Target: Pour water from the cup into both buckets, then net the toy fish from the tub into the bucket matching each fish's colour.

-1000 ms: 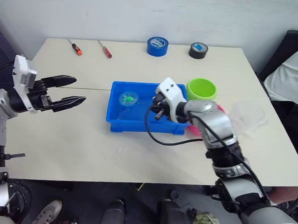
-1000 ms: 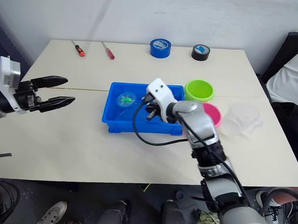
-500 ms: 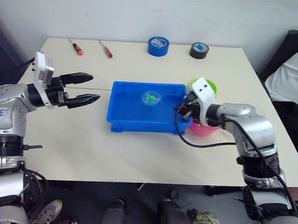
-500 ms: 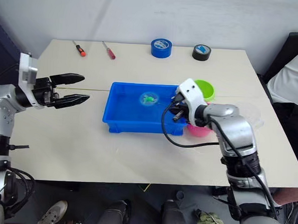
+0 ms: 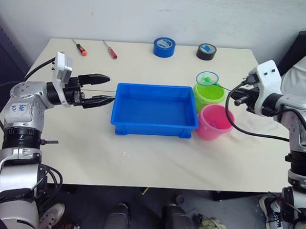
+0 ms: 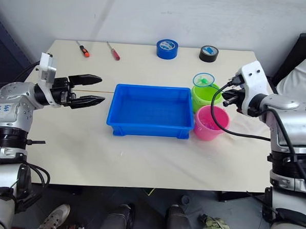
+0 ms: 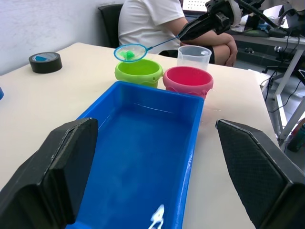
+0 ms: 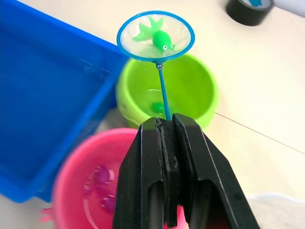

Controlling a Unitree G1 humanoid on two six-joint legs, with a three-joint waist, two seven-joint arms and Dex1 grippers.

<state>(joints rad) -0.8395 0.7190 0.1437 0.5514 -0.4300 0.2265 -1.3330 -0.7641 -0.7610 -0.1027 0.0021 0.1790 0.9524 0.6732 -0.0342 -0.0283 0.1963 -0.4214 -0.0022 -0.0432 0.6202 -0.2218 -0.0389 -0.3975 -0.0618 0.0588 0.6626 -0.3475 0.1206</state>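
Over the far rim of the green bucket you have the net, its hoop carrying one green fish; the handle runs from the hoop rightward and slightly toward the near side to the right gripper, whose jaws are clamped on it; so the long axis lies roughly across the table and your coming move is, by my reading, a roll of that wrist to tip the fish down into the green mouth, not into the pink bucket just on the near side of it; at the left, the left gripper hovers beside the tub with jaws parted and nothing in them, well apart from the buckets; the tub looks emptied of fish.
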